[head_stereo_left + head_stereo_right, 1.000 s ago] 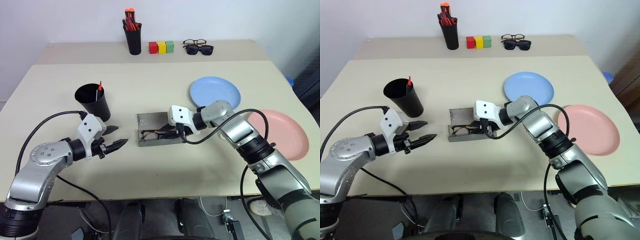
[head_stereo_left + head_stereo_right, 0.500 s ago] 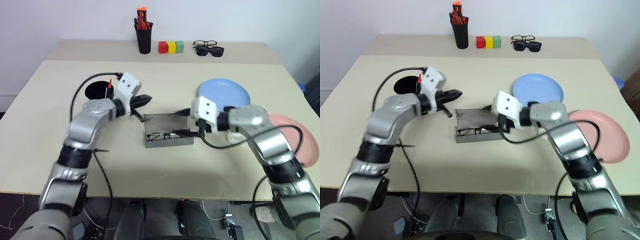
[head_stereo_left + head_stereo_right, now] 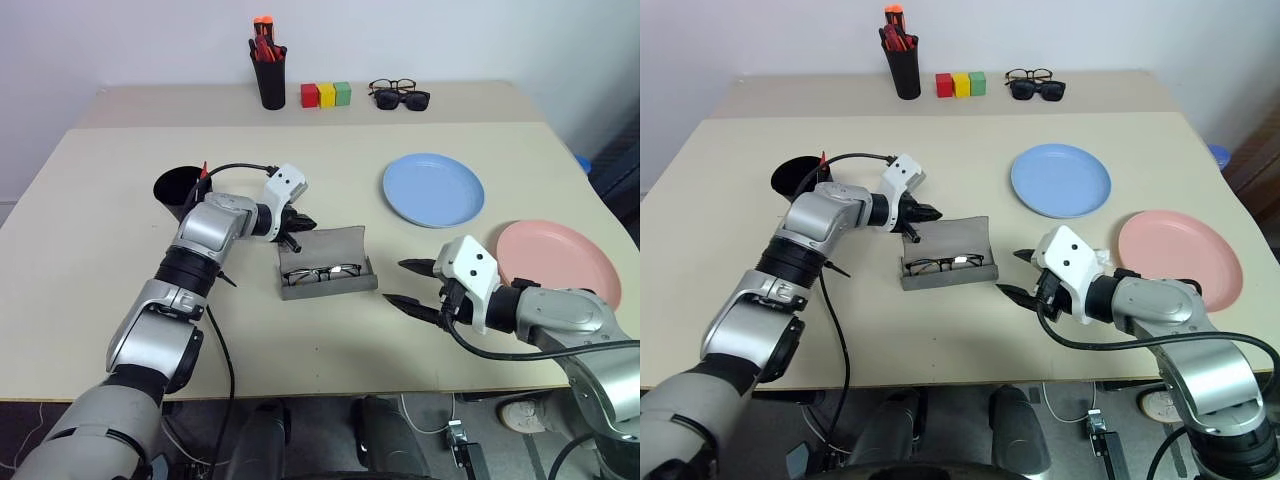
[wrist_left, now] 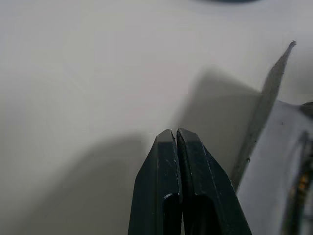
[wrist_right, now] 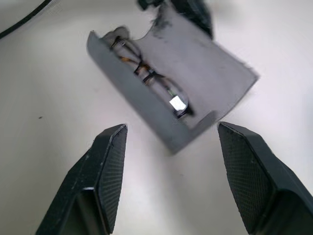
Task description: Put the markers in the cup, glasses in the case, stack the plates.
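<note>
The grey case lies open at mid-table with the wire-rimmed glasses in its front half. My left gripper is shut and empty, its tips at the lid's rear left corner; in the left wrist view its fingertips press together beside the lid's edge. My right gripper is open and empty, just right of the case, and faces the case. The black cup stands to the left with a red marker tip sticking out. The blue plate and pink plate lie apart on the right.
Along the far edge stand a black holder of red pens, three coloured blocks and two other pairs of glasses. A black cable loops from my left arm over the cup.
My left gripper shut and swung from in front of the cup over to the case's lid. My right gripper drew back from the case toward the front right and stands open.
</note>
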You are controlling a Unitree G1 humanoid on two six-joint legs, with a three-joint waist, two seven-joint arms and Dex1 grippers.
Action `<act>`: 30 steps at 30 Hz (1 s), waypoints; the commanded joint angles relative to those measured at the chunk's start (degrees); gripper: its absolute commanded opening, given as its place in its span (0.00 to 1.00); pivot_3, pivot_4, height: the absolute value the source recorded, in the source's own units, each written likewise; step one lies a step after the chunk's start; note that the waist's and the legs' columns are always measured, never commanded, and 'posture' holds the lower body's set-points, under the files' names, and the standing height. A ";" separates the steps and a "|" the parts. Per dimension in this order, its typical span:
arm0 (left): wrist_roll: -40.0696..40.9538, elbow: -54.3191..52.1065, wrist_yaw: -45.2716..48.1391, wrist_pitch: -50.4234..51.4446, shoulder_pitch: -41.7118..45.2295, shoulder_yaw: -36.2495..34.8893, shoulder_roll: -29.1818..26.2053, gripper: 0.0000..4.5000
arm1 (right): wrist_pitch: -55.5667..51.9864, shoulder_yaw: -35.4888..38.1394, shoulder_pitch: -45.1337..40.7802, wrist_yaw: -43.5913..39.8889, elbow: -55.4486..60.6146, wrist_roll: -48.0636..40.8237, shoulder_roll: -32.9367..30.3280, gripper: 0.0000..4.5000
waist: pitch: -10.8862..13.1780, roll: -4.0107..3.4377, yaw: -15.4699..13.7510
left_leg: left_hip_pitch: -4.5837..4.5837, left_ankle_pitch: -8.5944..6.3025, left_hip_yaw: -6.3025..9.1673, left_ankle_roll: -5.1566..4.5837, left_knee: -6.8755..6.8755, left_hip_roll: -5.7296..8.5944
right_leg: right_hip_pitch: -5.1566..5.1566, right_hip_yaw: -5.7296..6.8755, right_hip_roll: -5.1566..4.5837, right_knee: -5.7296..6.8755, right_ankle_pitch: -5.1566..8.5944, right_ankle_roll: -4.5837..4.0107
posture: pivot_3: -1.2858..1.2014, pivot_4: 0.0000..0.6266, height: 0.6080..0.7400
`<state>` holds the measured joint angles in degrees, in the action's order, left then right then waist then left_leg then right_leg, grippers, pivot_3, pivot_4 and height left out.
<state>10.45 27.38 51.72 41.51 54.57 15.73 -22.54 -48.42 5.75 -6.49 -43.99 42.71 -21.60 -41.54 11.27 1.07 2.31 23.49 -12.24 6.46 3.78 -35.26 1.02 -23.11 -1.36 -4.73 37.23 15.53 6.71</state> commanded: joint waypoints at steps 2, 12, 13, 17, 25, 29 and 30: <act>0.07 -7.42 3.31 0.28 -2.10 0.55 -2.07 0.01 | 0.79 0.92 -1.45 1.77 0.99 -0.94 -0.61 0.66 | 0.00 0.00 -0.03 | 0.00 0.00 0.00 0.00 0.01 0.00 | 0.00 0.00 0.00 0.00 0.00 0.00 | 0.52 0.24 1.00; 4.04 -31.82 6.77 4.92 -14.20 -0.72 -9.57 0.01 | 4.65 -1.91 -5.84 2.50 -6.90 1.85 -1.23 0.66 | -0.01 -0.02 0.24 | -0.04 0.00 -0.02 0.00 0.04 -0.04 | 0.00 -0.05 0.02 0.00 0.00 -0.01 | 0.52 0.24 1.00; 4.33 -33.55 6.92 4.80 -15.21 -0.65 -10.23 0.01 | 5.10 -2.18 -6.24 2.73 -7.93 2.30 -1.26 0.66 | -0.01 -0.03 0.09 | -0.04 0.00 -0.03 0.00 0.04 -0.05 | 0.00 -0.05 0.02 0.01 0.00 -0.02 | 0.52 0.24 1.00; 5.68 -38.76 6.70 2.50 -19.31 -1.80 -11.40 0.01 | 6.97 -5.13 -10.00 5.48 -16.02 7.12 -1.16 0.66 | -0.01 -0.02 -0.31 | -0.04 0.00 -0.03 0.00 -0.02 -0.03 | 0.05 -0.05 0.00 -0.02 0.00 -0.02 | 0.52 0.24 1.00; 7.75 -39.44 2.04 -3.62 -22.42 -8.67 -8.95 0.01 | 18.58 -16.26 -22.09 13.42 -42.08 23.44 1.13 0.66 | -0.01 -0.03 0.00 | -0.04 0.00 -0.08 0.00 0.00 -0.02 | 0.02 -0.06 -0.02 -0.04 0.00 -0.02 | 0.52 0.24 1.00; 9.12 -41.48 0.15 -2.86 -24.40 -10.77 -9.09 0.00 | 25.86 -19.03 -26.62 14.67 -53.21 27.90 3.11 0.61 | -0.01 -0.03 0.20 | -0.05 0.00 -0.08 0.01 0.03 -0.03 | -0.01 -0.07 0.00 0.01 0.00 -0.02 | 0.52 0.24 1.00; 9.47 -41.96 -0.41 -2.46 -25.01 -11.38 -9.22 0.00 | 27.23 -19.26 -27.59 14.99 -55.36 28.70 3.60 0.55 | -0.01 -0.03 0.30 | -0.06 0.00 -0.09 0.01 0.01 -0.03 | -0.01 -0.08 0.00 0.01 0.00 -0.02 | 0.52 0.24 1.00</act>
<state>18.50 -11.87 52.21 38.98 29.91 6.82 -31.48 -24.42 -13.33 -32.20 -30.16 -9.85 4.82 -38.47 11.27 1.04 2.61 23.43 -12.23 6.35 3.80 -35.26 0.98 -23.11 -1.45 -4.74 37.23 15.52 6.69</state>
